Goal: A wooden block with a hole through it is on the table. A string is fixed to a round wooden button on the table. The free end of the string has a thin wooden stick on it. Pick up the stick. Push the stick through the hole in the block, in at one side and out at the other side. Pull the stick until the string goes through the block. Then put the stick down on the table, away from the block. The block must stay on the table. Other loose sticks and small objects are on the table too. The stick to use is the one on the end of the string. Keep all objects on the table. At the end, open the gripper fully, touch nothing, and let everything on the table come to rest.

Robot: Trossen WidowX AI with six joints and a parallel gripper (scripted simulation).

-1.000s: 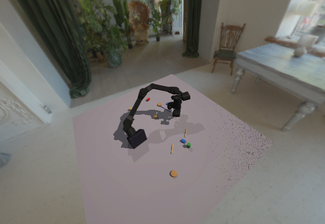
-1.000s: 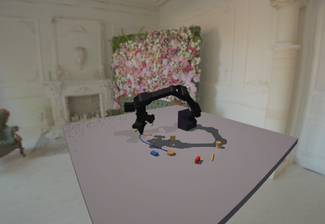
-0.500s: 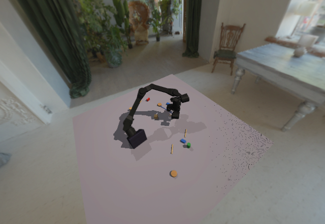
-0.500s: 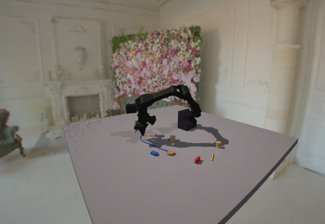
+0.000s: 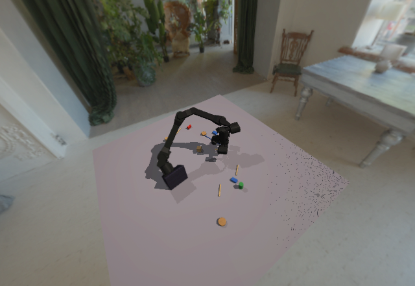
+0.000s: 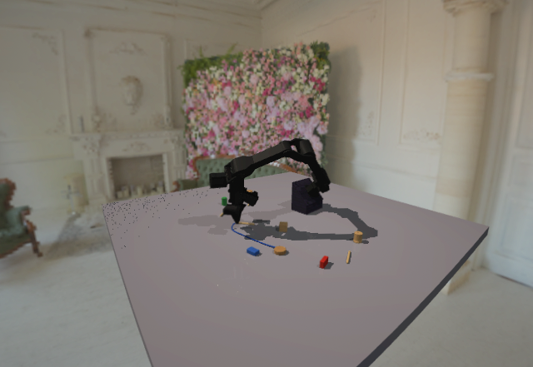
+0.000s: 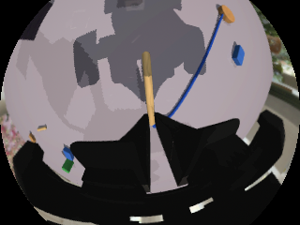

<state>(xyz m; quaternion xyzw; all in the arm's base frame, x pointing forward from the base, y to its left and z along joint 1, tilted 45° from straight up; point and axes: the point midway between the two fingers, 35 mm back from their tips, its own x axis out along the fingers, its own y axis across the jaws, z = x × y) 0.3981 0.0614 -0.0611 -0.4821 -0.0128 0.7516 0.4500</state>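
My gripper [image 5: 219,149] [image 6: 237,221] [image 7: 150,116] is shut on the string's stick and holds it above the table. The thin wooden stick [image 6: 246,223] [image 7: 149,89] juts from the fingertips toward the block's side, its far part darker in shadow. The blue string [image 5: 208,137] [image 6: 254,240] [image 7: 202,70] curves from the stick's end at the fingertips to the round wooden button [image 5: 203,133] [image 6: 280,250] [image 7: 227,14]. The wooden block [image 5: 199,148] [image 6: 282,226] stands on the table, apart from stick and string. Its hole is not clear in the top and exterior views.
Near the button lie a blue block [image 5: 214,132] [image 6: 252,251] [image 7: 238,55] and a red block [image 5: 189,126] [image 6: 323,261]. A loose stick [image 6: 348,256] lies near a wooden cylinder [image 6: 357,236]. Elsewhere are loose sticks [image 5: 237,170] [image 5: 219,190], a green cylinder [image 5: 240,185] and a wooden disc [image 5: 222,222].
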